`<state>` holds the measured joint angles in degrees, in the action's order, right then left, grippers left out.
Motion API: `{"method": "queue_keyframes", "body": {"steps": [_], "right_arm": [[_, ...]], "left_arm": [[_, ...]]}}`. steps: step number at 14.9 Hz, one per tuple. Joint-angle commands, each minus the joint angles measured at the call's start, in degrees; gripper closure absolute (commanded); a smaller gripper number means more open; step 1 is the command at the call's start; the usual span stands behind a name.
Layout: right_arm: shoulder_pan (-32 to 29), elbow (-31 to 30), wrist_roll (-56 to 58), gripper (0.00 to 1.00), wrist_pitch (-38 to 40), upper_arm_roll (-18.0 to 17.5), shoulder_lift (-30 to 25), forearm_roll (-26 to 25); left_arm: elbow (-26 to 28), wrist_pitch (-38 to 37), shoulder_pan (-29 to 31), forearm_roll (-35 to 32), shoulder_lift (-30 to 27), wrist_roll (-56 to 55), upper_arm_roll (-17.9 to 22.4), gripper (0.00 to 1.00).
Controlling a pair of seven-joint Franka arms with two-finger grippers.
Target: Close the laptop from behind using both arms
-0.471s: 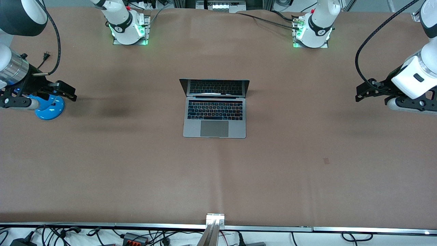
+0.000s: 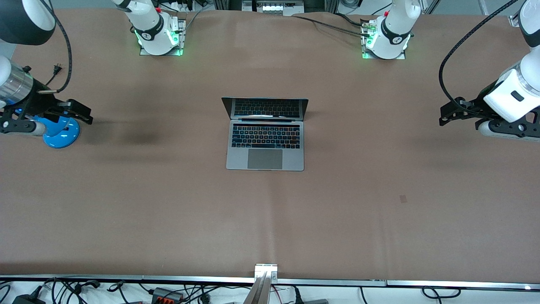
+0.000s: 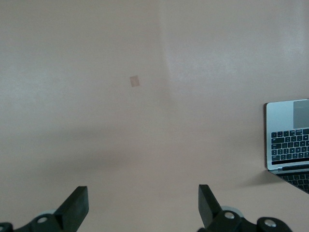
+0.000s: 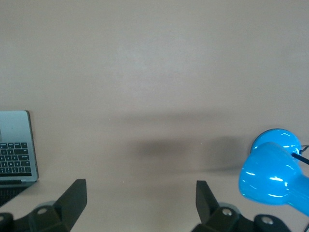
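Observation:
The silver-grey laptop lies open in the middle of the table, with its dark screen upright and facing the front camera. Its edge also shows in the left wrist view and the right wrist view. My right gripper hovers open and empty over the right arm's end of the table, well apart from the laptop; its fingers stand wide. My left gripper hovers open and empty over the left arm's end of the table, its fingers also wide apart.
A blue desk lamp stands off to the side of my right gripper; it also shows in the right wrist view. A small brown patch marks the brown table cover. The arm bases stand along the table's edge farthest from the front camera.
My right gripper has shifted very slightly away from the laptop. The left arm and the laptop have not moved.

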<state>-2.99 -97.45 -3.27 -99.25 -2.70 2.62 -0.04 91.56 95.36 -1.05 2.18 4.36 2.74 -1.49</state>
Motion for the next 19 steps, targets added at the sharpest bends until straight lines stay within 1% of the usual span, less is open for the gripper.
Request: {"method": "queue_keyframes", "body": {"steps": [1,4,8,9,10,11,12,13,14,15,16,17,18,19], "right_arm": [[-0.8,3.5,0.4,0.0,1.9,0.0,1.4,1.5],[-0.3,4.2,0.1,0.0,4.3,-0.2,1.5,1.4],[-0.6,4.0,0.7,0.0,4.5,-0.3,2.1,1.4],[-0.8,4.0,0.7,0.06,5.0,-0.3,2.3,1.5],[-0.7,4.1,0.2,0.41,5.7,-0.2,2.3,1.5],[-0.3,4.1,-0.1,0.59,6.3,-0.3,2.2,1.5],[-0.2,4.1,-0.2,0.73,7.0,-0.5,2.2,1.5],[0.0,4.1,0.3,0.83,7.3,-0.7,2.2,1.5],[0.6,4.1,0.5,0.96,9.1,-0.8,2.2,1.5],[1.6,4.2,-0.5,1.0,10.9,-0.8,2.2,1.5],[2.7,4.3,-0.8,1.0,11.5,-0.7,2.0,1.4],[3.3,4.3,-1.1,1.0,11.5,-0.7,2.0,1.4],[3.3,4.3,-1.3,1.0,11.6,-0.7,2.0,1.4],[3.7,4.3,-1.4,1.0,12.2,-0.8,1.9,1.5]], "left_arm": [[-1.1,-1.1,-0.1,1.3,0.1,1.0,0.3,0.0],[-1.1,-1.4,-0.2,1.3,2.6,1.2,0.3,0.0],[-0.9,-3.9,0.3,1.5,5.0,1.6,0.3,0.0],[-1.1,-3.8,0.5,1.5,5.7,1.7,0.3,0.0],[-1.6,-3.6,0.4,1.3,5.8,1.7,0.4,0.0],[-3.4,-3.6,-0.1,0.7,6.3,1.7,0.4,0.0],[-5.1,-3.9,-0.3,0.7,7.1,1.9,0.4,0.0],[-5.5,-3.9,-0.3,0.6,7.2,2.0,0.3,0.0],[-5.7,-4.0,-0.1,0.7,6.7,2.1,0.3,0.0],[-5.7,-4.1,0.0,0.9,5.4,2.1,0.2,0.0],[-5.6,-4.4,-0.1,1.3,4.1,2.0,0.2,0.1],[-5.6,-6.5,-0.1,1.5,3.6,2.0,-0.2,0.29],[-5.7,-8.6,0.0,1.5,3.5,1.9,-1.3,0.52],[-5.6,-10.2,0.0,1.6,3.2,2.0,-2.1,0.67]]}}
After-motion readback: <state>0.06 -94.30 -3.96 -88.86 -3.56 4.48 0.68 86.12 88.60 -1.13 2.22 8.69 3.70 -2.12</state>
